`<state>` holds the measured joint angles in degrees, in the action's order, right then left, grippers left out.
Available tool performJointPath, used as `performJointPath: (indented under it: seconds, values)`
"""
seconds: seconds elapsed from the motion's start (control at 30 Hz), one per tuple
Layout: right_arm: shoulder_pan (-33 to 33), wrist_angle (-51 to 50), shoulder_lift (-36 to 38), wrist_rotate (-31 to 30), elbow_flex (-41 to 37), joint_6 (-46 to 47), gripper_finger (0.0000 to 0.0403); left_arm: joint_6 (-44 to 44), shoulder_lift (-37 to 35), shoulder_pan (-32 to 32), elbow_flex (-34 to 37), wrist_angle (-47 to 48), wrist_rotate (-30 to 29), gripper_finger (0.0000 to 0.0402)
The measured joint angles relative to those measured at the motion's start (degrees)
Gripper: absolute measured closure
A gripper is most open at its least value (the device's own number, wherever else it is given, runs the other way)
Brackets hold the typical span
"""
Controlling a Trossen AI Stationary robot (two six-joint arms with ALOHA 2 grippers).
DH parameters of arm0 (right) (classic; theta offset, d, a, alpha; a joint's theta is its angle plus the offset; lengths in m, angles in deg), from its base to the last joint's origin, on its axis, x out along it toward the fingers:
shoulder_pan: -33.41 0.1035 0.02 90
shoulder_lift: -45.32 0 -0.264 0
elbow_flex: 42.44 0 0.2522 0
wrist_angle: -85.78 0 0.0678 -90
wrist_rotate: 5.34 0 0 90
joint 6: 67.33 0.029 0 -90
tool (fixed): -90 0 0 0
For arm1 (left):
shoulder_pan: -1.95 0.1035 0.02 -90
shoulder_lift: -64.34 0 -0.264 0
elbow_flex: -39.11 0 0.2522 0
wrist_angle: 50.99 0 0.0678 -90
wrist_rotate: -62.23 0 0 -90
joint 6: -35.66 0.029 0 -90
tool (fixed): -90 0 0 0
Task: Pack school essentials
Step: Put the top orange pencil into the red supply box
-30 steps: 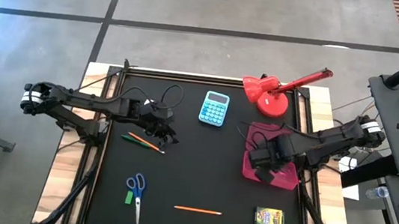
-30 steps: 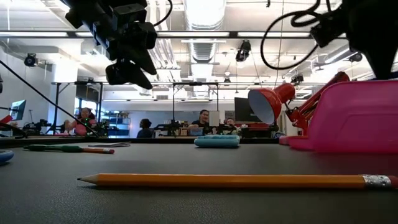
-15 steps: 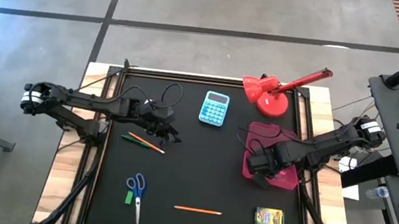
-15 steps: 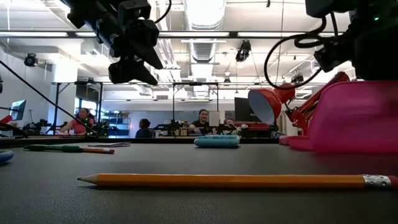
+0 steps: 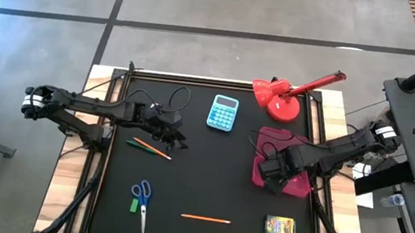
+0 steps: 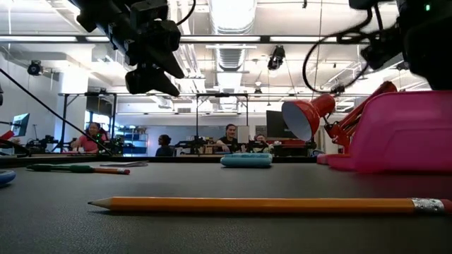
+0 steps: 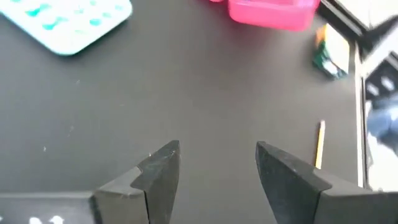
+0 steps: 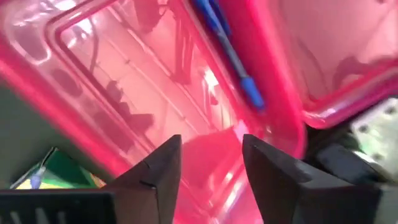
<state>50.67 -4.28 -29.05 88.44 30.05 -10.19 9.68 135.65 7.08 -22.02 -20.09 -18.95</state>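
Note:
My left gripper (image 5: 179, 141) (image 7: 217, 163) hovers open above the black mat, just right of two thin pencils (image 5: 149, 147), one orange and one green. My right gripper (image 5: 267, 173) (image 8: 210, 155) hangs open over the pink box (image 5: 286, 166) (image 8: 112, 74), whose open inside faces up. A blue pen (image 8: 229, 53) lies inside the box. An orange pencil (image 5: 205, 219) (image 6: 268, 205) lies flat near the near edge. Blue-handled scissors (image 5: 141, 201) and a tiny green block (image 5: 133, 205) lie near left. The yellow-green crayon box (image 5: 280, 227) (image 8: 37, 174) lies near right. No white square shows.
A light blue calculator (image 5: 223, 113) (image 7: 68, 22) lies at the far middle. The red desk lamp (image 5: 282, 94) (image 6: 318, 116) stands at the far right, just behind the pink box. People sit in the room beyond the table. Bare mat lies in the middle.
My right gripper has shifted a little toward the near edge over the pink box and stays open. The left gripper has hardly moved. Nothing on the table has moved.

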Motion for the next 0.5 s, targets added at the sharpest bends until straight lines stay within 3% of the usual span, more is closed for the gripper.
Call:
performJointPath:
  seconds: [0.2,0.33,0.5]
  values:
    - [0.0,-2.7,0.02,-10.09,10.05,5.37,0.0228,7.73,0.0,-0.07,0.0,9.22,2.71,0.0208]
    - [0.0,2.46,-0.37,-19.79,15.69,7.42,0.0227,11.9,0.0,-0.37,0.22,20.37,-0.46,0.0208]
    - [0.0,12.75,-2.4,-27.7,19.74,0.96,0.0227,23.21,0.0,-0.53,1.8,26.91,-2.24,0.0208]
